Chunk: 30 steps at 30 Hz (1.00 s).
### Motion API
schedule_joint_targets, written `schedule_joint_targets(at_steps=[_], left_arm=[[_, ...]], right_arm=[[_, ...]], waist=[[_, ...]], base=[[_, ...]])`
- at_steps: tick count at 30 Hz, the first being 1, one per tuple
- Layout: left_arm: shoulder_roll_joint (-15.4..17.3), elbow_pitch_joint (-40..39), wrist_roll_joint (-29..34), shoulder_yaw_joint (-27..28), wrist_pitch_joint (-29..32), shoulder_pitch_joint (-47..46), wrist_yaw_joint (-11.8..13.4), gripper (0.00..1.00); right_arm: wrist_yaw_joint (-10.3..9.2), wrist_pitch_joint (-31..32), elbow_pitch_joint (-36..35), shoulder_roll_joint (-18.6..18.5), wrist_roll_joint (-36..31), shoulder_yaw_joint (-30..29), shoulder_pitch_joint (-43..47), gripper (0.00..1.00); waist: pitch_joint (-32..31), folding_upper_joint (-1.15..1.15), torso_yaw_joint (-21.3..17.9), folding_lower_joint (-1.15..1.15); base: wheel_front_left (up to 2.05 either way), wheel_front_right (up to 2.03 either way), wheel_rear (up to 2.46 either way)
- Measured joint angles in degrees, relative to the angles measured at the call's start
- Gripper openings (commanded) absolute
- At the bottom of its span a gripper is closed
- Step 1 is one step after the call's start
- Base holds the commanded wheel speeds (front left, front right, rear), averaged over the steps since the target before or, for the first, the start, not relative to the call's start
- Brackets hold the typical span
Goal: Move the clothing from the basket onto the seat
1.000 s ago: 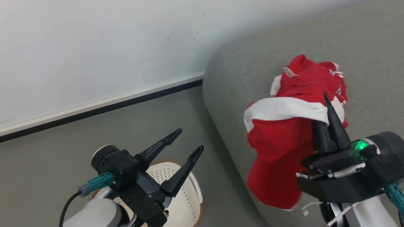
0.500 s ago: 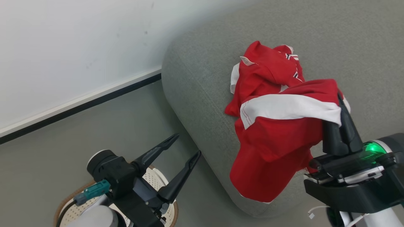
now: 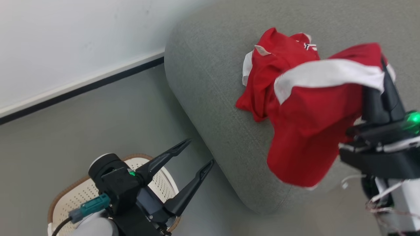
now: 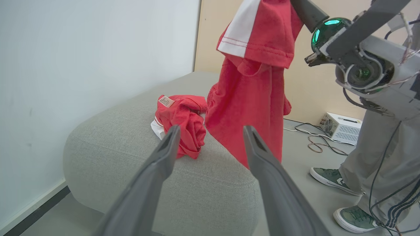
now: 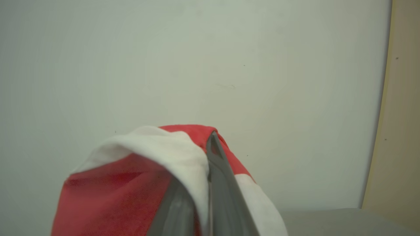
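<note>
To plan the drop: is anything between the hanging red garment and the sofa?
Nothing visible. The held garment hangs from the right gripper over the sofa edge; the other garment lies beside it.

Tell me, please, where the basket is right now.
In the head view, the basket sits on the floor at lower left, partly behind the left gripper, left of the seat.
</note>
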Motion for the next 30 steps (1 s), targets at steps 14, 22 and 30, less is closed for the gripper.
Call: schedule_joint_targets(at_steps=[14,22,30], left_arm=[[8.3,-8.4,0.6,3.2,0.5,0.0,-0.5,1.00],[13.0,-12.2,0.6,5.4,0.3,0.0,-1.0,1.00],[17.4,-15.5,0.1,9.3,-1.2,0.1,-1.1,1.00]], right_arm=[[0.34,6.0,13.2,-7.6,3.8,-12.1,-17.4,0.00],[-3.14,11.0,17.8,-9.9,1.9,-17.3,-24.6,0.00],[-4.31,15.7,17.2,-12.8,-5.3,-22.8,-29.3,0.00]], waist=[[8.2,0.00,4.2,0.01],[14.2,0.00,6.8,0.01],[20.5,0.00,9.7,0.01]], base=[[0.00,0.00,0.00],[0.00,0.00,0.00],[0.00,0.00,0.00]])
